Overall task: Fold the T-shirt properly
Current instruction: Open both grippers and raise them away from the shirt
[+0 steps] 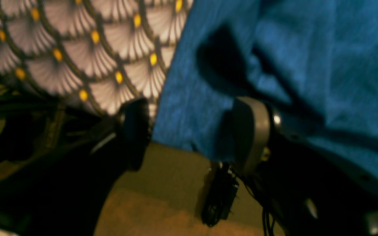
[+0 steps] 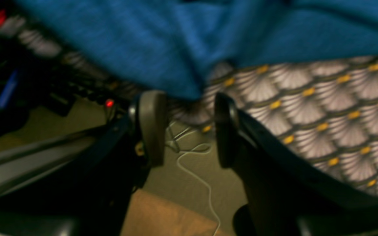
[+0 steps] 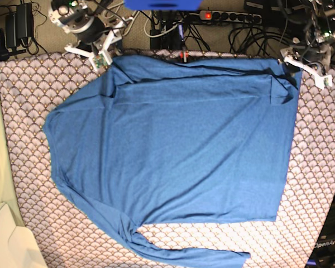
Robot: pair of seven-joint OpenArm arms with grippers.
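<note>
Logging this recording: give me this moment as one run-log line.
T-shirt: spread flat on patterned cloth | left gripper: open at shirt's edge | right gripper: open at shirt's edge | held: nothing

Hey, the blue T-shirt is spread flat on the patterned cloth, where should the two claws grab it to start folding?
Probably the two far corners of the T-shirt, at the table's far edge. The left claw and right claw both stand open just off that edge, so each can come in from beyond the table and pinch the hem lying on the scalloped cloth, where the fabric already bunches up.
</note>
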